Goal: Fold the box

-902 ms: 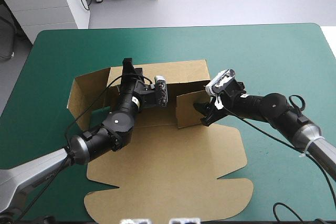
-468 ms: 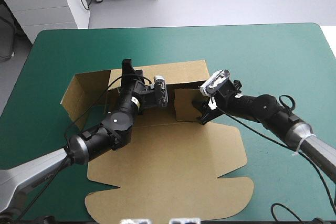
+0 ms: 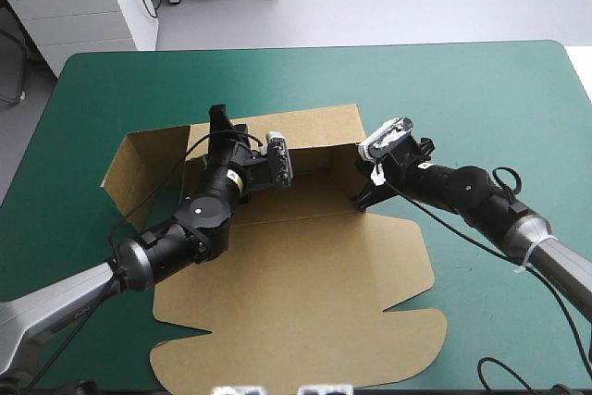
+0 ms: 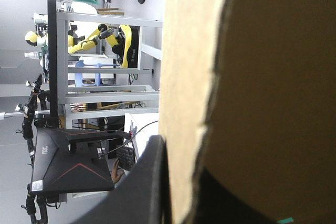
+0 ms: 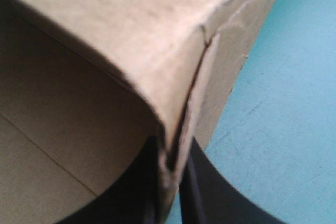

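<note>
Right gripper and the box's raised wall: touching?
Touching. In the right wrist view the right gripper has its black fingers on both sides of the edge of the box wall, the board pinched between them with no gap.

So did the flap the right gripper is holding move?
Yes. The right flap of the box, held by the right gripper, swung outward, away from the box's middle, and now stands at the right end of the unmoved back wall.

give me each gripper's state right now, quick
Left gripper: closed on the box, gripping a raised wall.
Right gripper: closed on the box, pinching a raised corner.
</note>
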Controlling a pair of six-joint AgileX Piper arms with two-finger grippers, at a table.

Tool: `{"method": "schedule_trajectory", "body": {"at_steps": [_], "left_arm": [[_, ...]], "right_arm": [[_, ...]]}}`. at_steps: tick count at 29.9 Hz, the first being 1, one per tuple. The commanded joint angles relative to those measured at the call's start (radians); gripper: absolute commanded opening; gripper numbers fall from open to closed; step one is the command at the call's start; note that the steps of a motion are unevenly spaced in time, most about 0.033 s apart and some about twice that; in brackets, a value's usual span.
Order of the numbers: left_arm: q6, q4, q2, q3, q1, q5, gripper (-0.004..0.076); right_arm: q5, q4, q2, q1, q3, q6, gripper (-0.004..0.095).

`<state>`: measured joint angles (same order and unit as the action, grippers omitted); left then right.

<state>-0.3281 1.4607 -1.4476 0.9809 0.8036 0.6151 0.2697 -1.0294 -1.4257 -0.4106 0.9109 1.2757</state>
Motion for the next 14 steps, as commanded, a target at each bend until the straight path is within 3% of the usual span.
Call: {"method": "schedule_trajectory", "body": {"at_steps": [1, 3, 5, 8, 11, 14], "left_arm": [[-0.021, 0.000, 0.029, 0.025, 0.009, -0.052, -0.0006], [-0.021, 0.000, 0.029, 0.025, 0.009, -0.089, 0.0004], [-0.021, 0.004, 0.029, 0.025, 0.009, -0.148, 0.0067], [-0.023, 0.004, 0.029, 0.025, 0.017, -0.185, 0.0255], [-0.023, 0.003, 0.029, 0.025, 0.050, -0.126, 0.0460], [-0.021, 0.018, 0.036, 0.025, 0.093, -0.077, 0.0565]], "right_arm": [[0.059, -0.009, 0.028, -0.009, 0.022, 0.032, -0.0019], [0.053, -0.009, 0.028, -0.009, 0.022, 0.030, -0.0019], [0.040, -0.009, 0.028, -0.009, 0.022, 0.006, -0.0017], [0.005, -0.009, 0.028, -0.009, 0.022, -0.038, -0.0018], [-0.026, -0.009, 0.028, -0.009, 0.022, -0.057, -0.0018], [-0.043, -0.009, 0.028, -0.009, 0.022, -0.071, -0.0018]]}}
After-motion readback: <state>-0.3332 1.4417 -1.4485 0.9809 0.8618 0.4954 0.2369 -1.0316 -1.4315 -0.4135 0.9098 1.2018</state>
